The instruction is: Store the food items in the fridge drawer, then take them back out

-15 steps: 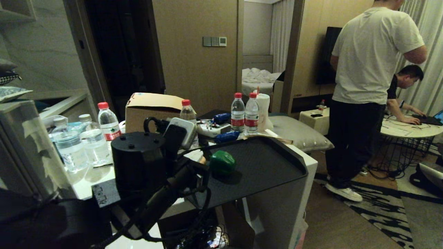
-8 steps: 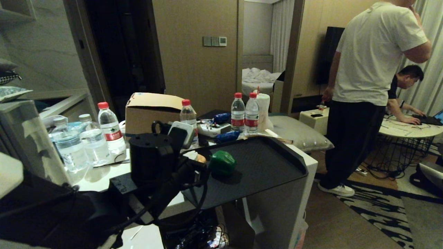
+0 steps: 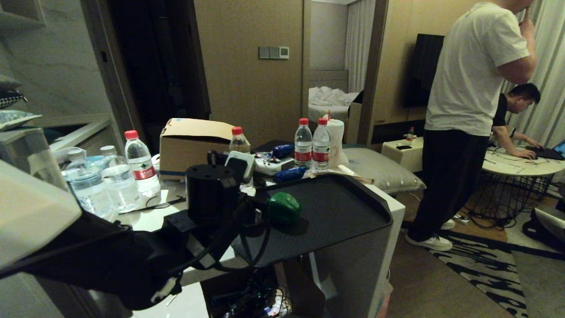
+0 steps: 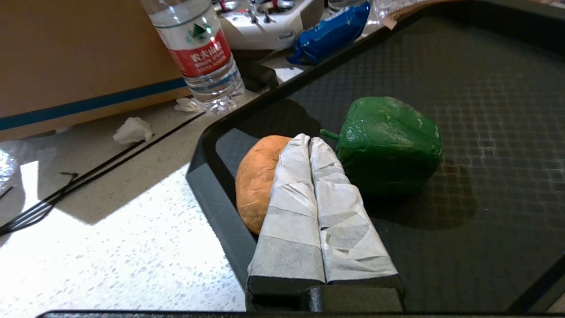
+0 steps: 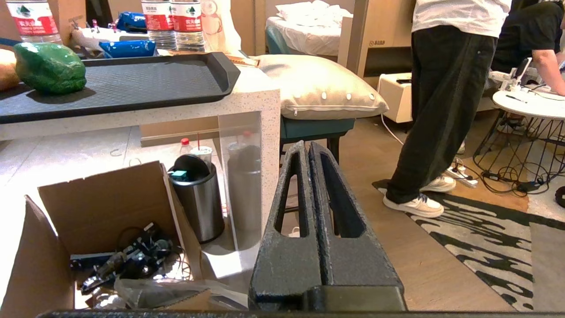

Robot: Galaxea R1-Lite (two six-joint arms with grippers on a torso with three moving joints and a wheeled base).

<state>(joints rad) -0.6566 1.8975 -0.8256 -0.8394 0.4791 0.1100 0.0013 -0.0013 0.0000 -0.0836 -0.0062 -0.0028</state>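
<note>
A dark green pepper-shaped food item (image 4: 390,143) and a smaller tan-brown one (image 4: 256,181) lie side by side at the near corner of a black tray (image 4: 485,88) on the counter. My left gripper (image 4: 309,140) is shut with nothing in it. Its tape-wrapped fingertips (image 4: 300,145) point into the gap between the two items, overlapping the tan one. In the head view the green item (image 3: 283,208) shows past my left wrist (image 3: 212,190), and the tan one is hidden behind it. My right gripper (image 5: 305,148) hangs shut and low beside the counter. The fridge drawer is out of view.
Water bottles (image 3: 140,161) stand left of the tray, with a cardboard box (image 3: 194,141), a controller (image 4: 265,22) and blue packets (image 4: 331,33) behind it. A person (image 3: 468,119) stands at the right, and another sits at a round table (image 3: 525,165). An open box (image 5: 106,221) and a bin (image 5: 198,198) sit under the counter.
My left arm has reached forward and right to the tray's near corner, and now hides the tan item in the head view. The standing person has raised a hand.
</note>
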